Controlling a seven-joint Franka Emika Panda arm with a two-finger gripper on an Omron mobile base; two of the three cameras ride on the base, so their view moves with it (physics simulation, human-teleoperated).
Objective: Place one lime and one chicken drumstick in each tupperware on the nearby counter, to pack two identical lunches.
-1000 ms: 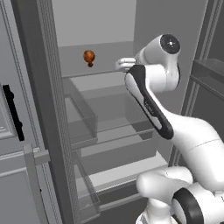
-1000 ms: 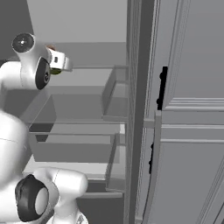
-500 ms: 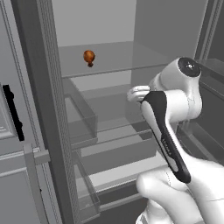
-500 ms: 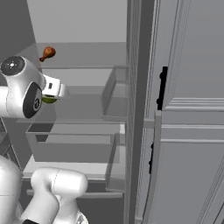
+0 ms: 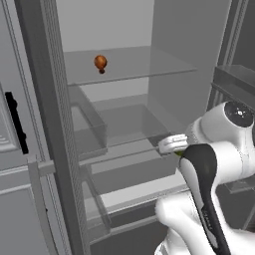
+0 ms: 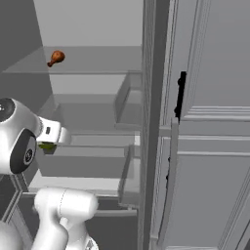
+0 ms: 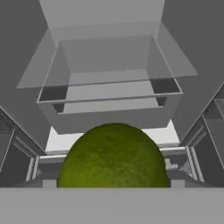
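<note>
Green and pebbled, the lime [image 7: 113, 155] is sitting pinched between the gripper [image 6: 47, 145] fingers, pressing close to the hand camera; beyond the gripper, the open fridge's clear drawer [image 7: 109, 98] is lying ahead; well above and beyond the gripper, a brown chicken drumstick [image 5: 100, 63] is resting on the glass shelf [image 5: 144, 64].

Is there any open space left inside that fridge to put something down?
Yes. The top glass shelf is bare right of the chicken drumstick. The clear drawer below looks bare too. It is tighter low on the right, where the tool carries a lime.
</note>
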